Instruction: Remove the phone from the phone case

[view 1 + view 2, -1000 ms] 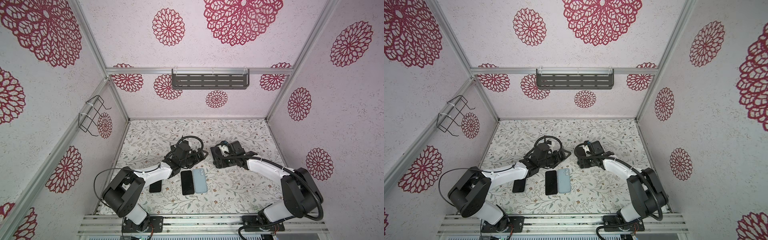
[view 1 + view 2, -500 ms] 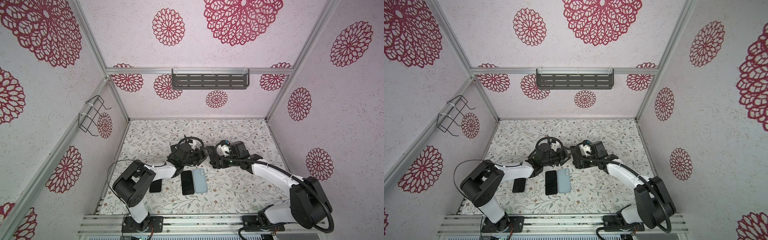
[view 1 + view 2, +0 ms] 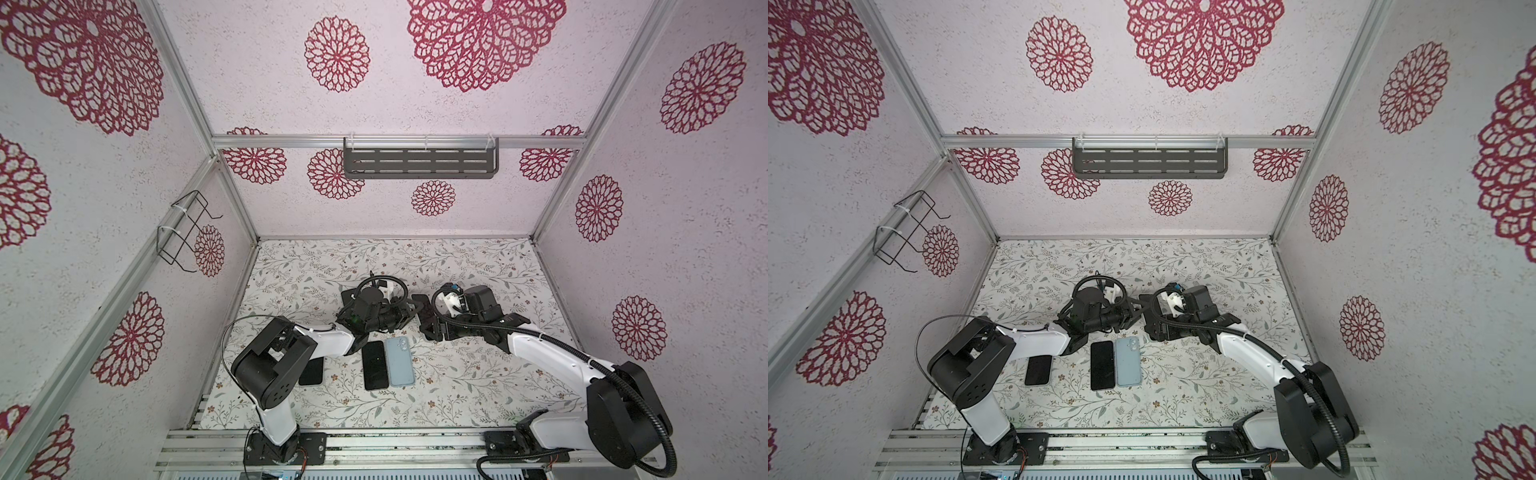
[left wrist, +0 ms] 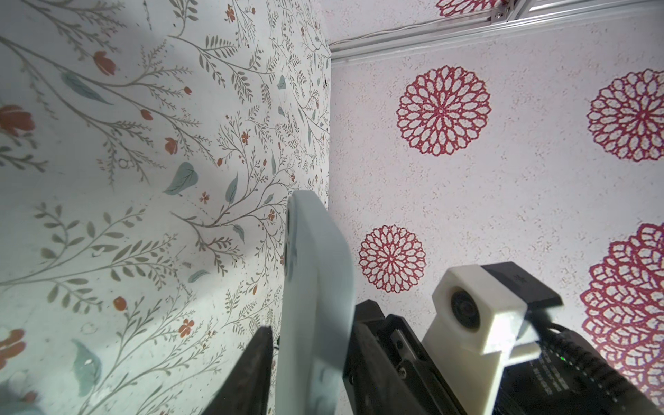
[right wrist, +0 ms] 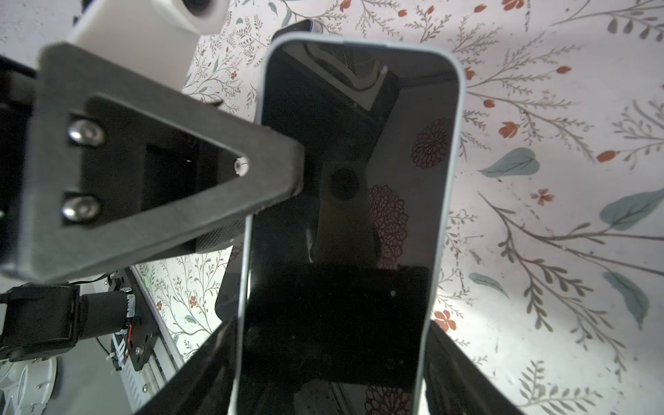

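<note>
You would have found the right gripper (image 5: 330, 325) clamped across the phone case (image 4: 316, 305), one of the fingers on each long edge, holding it off the desk (image 3: 478, 374) near the middle, between the two arms. The phone (image 5: 359, 161) sat fully seated in the case: in the right wrist view the pale blue rim framed the dark screen on every visible side. The left gripper (image 3: 409, 312) met the case from the opposite side and straddled it front to back. One of its fingers (image 5: 179, 179) lay against the screen side near a long edge, and the other (image 4: 255, 370) stood just beside the back of the case, with a thin gap showing. The left fingers had no real hold on the case yet. On the desk nearer the arm bases, a black handset (image 3: 376, 365) and a pale blue handset (image 3: 400, 361) lay touching side by side. A dark handset (image 3: 311, 371) lay partly hidden under the left arm.
</note>
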